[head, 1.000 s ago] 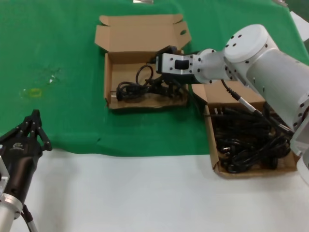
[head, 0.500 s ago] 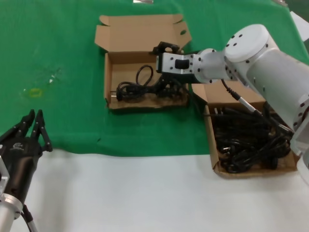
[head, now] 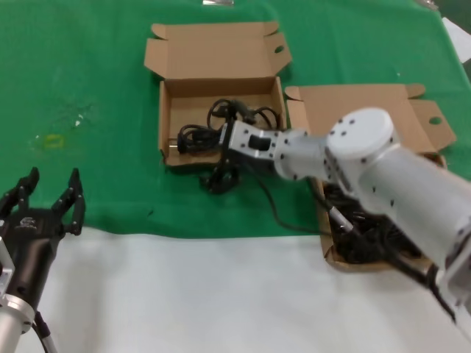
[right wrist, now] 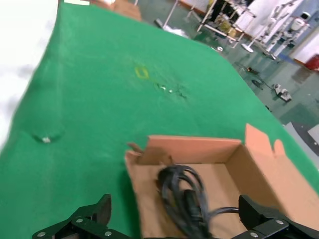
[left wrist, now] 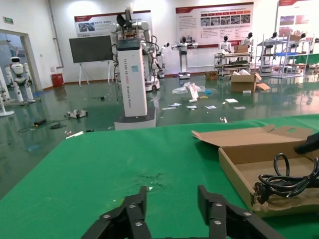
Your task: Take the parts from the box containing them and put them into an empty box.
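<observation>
Box of cables (head: 383, 220): shallow brown cardboard, at the right edge of the green cloth (head: 88, 73), its near end over the white desk (head: 184, 294). Lid (head: 360, 110) folded back toward the far side, oval hole in its right flap. Packed with black cables; the right arm covers much of it.

Second box (head: 221, 118): same make, near the middle of the cloth toward the far edge, lid open and lying back, oval hole in the right flap. It holds a few coiled black cables (head: 199, 136), so it is not bare. Left wrist view shows it (left wrist: 264, 159) with a cable loop (left wrist: 286, 179) standing up inside.

Right gripper (head: 221, 176): at the near wall of the second box, low over the cloth. Fingers spread wide apart in the right wrist view (right wrist: 174, 231), one finger (right wrist: 79, 224) over green cloth, the other (right wrist: 269, 221) over the box floor. A cable bundle (right wrist: 182, 196) lies between them; contact cannot be told. A black lead trails from the gripper area across the cloth toward the full box.

Left gripper (head: 48, 202): at the near left of the desk, on the line where cloth meets white surface, well apart from both boxes. Fingers (left wrist: 124, 219) splayed, nothing between them.
</observation>
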